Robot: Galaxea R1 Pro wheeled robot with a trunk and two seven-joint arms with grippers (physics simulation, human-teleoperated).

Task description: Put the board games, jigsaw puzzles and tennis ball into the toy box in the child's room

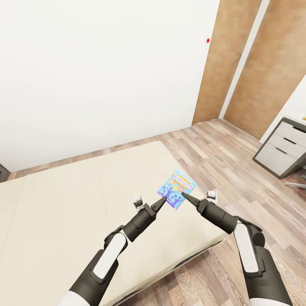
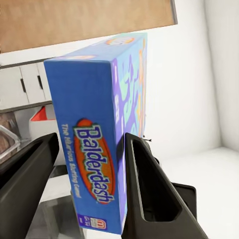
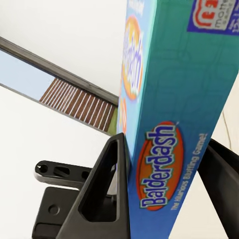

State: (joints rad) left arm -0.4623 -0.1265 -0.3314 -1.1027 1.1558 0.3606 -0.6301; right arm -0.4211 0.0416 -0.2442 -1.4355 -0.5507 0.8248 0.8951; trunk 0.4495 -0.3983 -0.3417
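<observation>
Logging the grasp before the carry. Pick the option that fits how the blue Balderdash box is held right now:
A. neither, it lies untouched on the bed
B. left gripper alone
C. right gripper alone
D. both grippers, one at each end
D: in the head view the left gripper and right gripper meet the blue Balderdash box from opposite ends, and each wrist view shows the box between that gripper's jaws.

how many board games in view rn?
1. The blue Balderdash board game sits between both grippers, left gripper and right gripper, above the bed near its foot. The jaws flank its edges in both wrist views. Others may be out of frame.
</observation>
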